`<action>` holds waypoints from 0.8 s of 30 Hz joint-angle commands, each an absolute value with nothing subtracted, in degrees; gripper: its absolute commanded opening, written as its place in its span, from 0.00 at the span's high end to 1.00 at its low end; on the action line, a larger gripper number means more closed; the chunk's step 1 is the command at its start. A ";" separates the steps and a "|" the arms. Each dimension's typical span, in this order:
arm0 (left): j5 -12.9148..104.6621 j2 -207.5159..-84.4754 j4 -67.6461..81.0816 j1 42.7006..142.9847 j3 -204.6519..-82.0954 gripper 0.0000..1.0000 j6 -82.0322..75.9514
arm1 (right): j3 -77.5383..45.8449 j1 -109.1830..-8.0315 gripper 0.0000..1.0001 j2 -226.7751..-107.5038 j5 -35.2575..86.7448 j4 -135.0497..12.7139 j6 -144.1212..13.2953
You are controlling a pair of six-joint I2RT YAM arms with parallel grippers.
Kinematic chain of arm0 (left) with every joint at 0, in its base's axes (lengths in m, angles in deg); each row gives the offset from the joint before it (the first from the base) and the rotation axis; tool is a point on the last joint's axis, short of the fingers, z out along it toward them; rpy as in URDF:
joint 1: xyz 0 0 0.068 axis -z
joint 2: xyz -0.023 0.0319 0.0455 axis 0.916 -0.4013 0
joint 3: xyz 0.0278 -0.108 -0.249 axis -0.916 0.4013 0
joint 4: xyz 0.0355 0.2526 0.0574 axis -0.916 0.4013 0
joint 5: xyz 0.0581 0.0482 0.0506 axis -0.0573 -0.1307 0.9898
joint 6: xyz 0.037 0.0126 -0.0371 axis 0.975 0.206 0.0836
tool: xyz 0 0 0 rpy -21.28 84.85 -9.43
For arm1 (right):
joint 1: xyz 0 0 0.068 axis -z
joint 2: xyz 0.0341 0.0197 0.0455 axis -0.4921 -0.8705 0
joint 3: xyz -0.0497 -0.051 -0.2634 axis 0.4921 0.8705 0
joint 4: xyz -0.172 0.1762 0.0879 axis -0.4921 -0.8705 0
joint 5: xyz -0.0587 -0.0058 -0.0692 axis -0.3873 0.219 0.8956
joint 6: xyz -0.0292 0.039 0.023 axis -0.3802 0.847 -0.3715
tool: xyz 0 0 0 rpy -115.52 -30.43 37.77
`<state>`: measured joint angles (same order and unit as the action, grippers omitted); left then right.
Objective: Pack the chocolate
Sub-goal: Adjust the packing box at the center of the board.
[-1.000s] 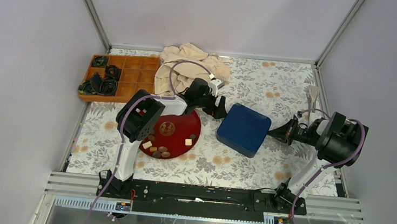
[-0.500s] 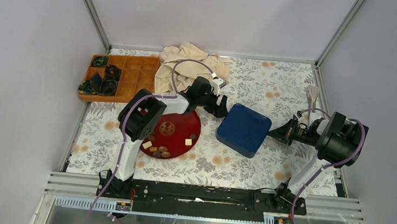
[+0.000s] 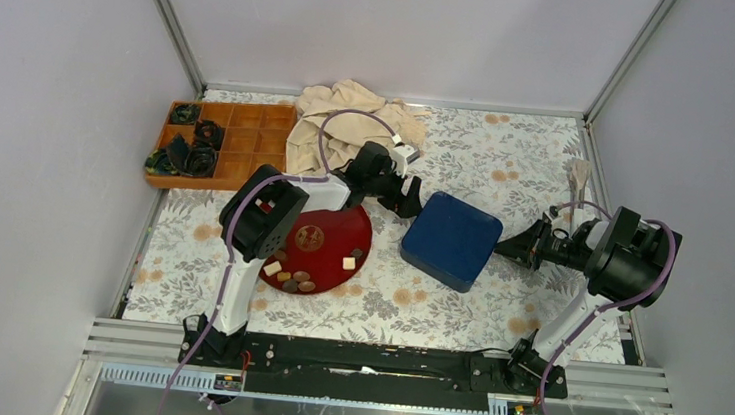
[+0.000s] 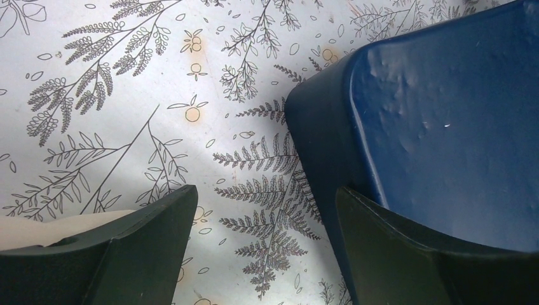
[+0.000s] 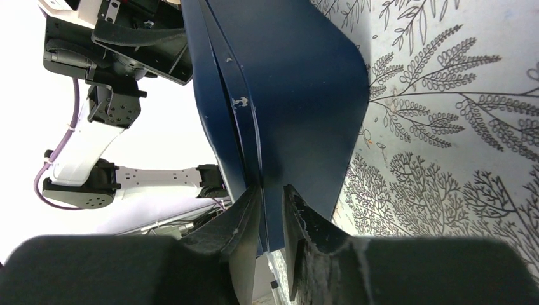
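Packing not begun, I judge: chocolate [image 3: 294,279], small round, square and oval bits in dark brown, tan and cream, all lies on the glossy red plate [image 3: 327,226] left of the blue box [image 3: 451,240]. Box is matte with rounded corners, lid down. Left gripper [image 3: 406,199] is spread wide and empty at the box's left corner. Right gripper [image 5: 270,197] is narrow, straddling the box's right lid rim; can't tell if it grips.

1. The top camera sits high behind both arm bases, looking down and forward across the whole table [image 3: 509,150] from far off.
2. The left wrist camera looks down past the left gripper [image 4: 264,190], very close; the blue box [image 4: 445,114] is just beside one jaw.
3. The right wrist camera looks along the right gripper [image 5: 270,189], with the box edge right at the jaw tips.
4. All three views share the box.
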<state>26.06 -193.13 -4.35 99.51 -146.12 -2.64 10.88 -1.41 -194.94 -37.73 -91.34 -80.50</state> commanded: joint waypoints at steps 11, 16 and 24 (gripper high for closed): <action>19.85 -196.09 -1.55 104.82 -146.87 0.11 -4.03 | 9.16 -4.70 0.75 -195.43 -44.19 -94.01 -80.80; 19.78 -196.04 -1.47 104.82 -146.80 0.11 -4.03 | 9.25 -4.70 0.94 -195.06 -44.23 -93.65 -80.13; 21.21 -195.15 -0.94 104.78 -146.54 0.11 -3.68 | 9.64 -3.15 1.00 -192.05 -38.02 -92.58 -79.24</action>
